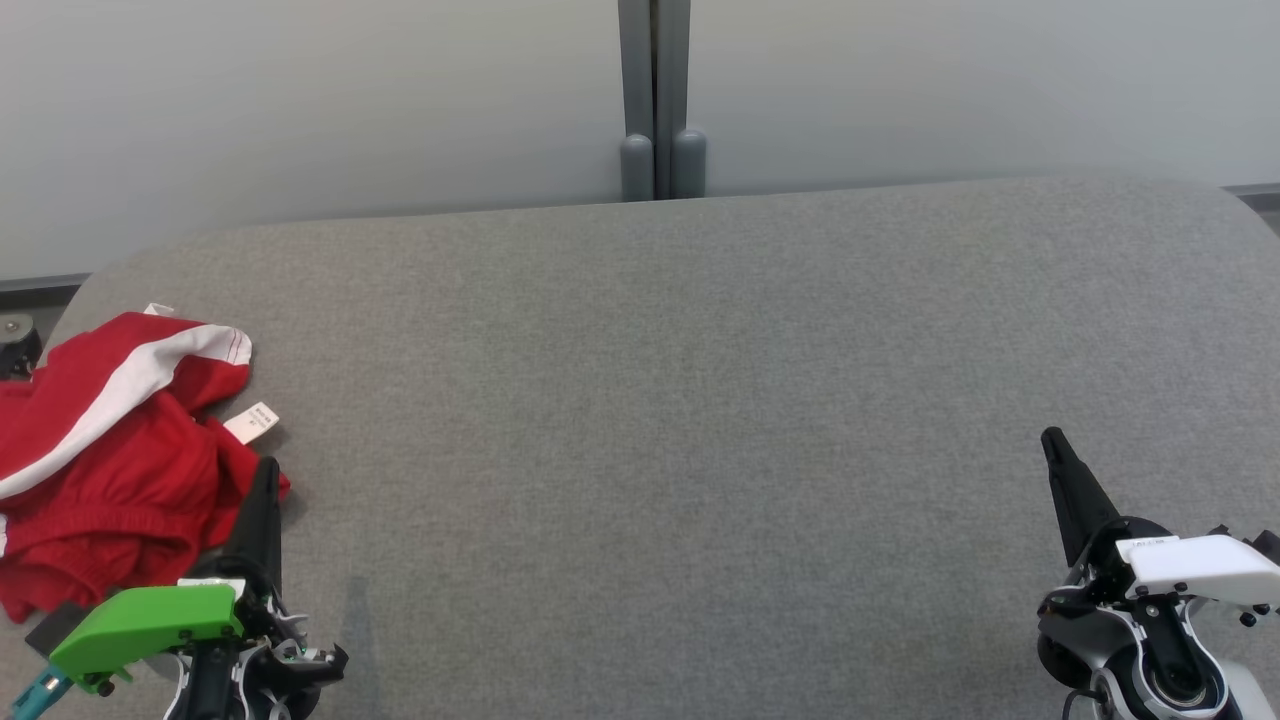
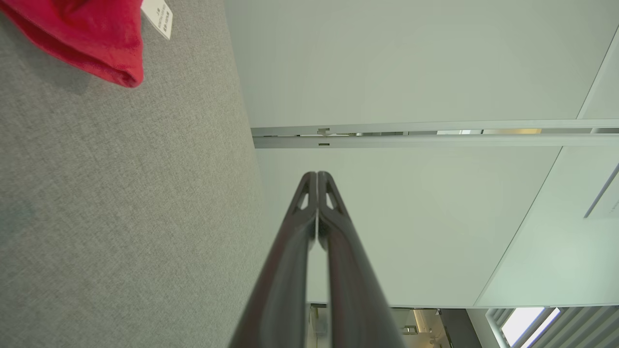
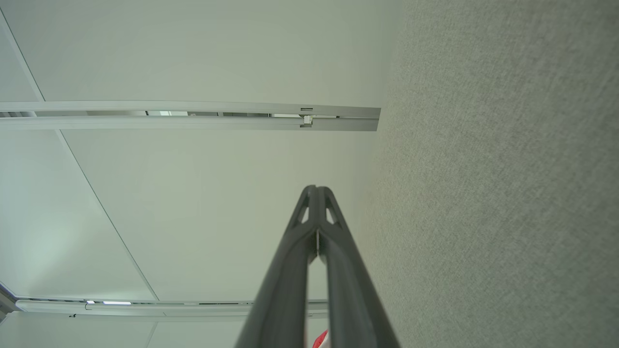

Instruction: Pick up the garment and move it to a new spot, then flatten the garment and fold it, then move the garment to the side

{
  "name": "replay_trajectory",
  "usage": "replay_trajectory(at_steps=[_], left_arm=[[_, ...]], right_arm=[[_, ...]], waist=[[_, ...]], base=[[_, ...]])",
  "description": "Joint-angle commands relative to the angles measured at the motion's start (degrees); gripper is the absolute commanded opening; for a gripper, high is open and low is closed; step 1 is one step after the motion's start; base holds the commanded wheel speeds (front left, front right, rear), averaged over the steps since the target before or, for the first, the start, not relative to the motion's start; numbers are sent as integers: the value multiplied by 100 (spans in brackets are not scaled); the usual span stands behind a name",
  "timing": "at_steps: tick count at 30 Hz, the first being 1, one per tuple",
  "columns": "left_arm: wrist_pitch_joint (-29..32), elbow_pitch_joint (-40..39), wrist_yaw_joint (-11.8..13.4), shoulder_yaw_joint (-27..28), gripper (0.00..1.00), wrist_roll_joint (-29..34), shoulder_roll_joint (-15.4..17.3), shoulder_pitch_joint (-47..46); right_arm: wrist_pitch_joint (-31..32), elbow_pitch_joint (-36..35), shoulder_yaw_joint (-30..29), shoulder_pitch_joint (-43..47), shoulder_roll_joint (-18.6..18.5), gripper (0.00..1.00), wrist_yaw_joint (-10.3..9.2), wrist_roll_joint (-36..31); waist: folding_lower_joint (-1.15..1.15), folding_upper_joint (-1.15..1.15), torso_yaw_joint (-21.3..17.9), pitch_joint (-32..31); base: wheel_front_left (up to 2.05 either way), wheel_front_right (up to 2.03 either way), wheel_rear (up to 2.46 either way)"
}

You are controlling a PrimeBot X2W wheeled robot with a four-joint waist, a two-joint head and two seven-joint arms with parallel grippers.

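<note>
The garment (image 1: pixel 110 460) is red with a white stripe and a small white tag, and it lies crumpled at the left edge of the grey table (image 1: pixel 680 400). My left gripper (image 1: pixel 267 472) is shut and empty, its tips beside the garment's right edge. In the left wrist view the left gripper (image 2: pixel 316 175) has its tips pressed together, and a fold of the garment (image 2: pixel 87 38) shows at the upper left. My right gripper (image 1: pixel 1052 440) is shut and empty near the table's front right. The right wrist view has the right gripper (image 3: pixel 316 188) with tips together.
A pale partition wall with a grey post (image 1: pixel 655 100) stands behind the table. A dark caster (image 1: pixel 15 345) sits off the table's left edge. The table's rounded corners are at the far left and far right.
</note>
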Motion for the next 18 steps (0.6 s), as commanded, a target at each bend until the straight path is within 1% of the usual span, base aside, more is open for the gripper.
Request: replay_trajectory(at_steps=[1, 18], left_arm=[[20, -19, 14, 10, 0, -20, 36, -62], [20, -19, 15, 10, 0, -20, 36, -62]], right_arm=[[20, -11, -12, 81, -31, 0, 0, 10], [20, -11, -12, 80, -31, 0, 0, 10]], waist=[[0, 0, 0, 0], [0, 0, 0, 0]], base=[[0, 0, 0], [0, 0, 0]])
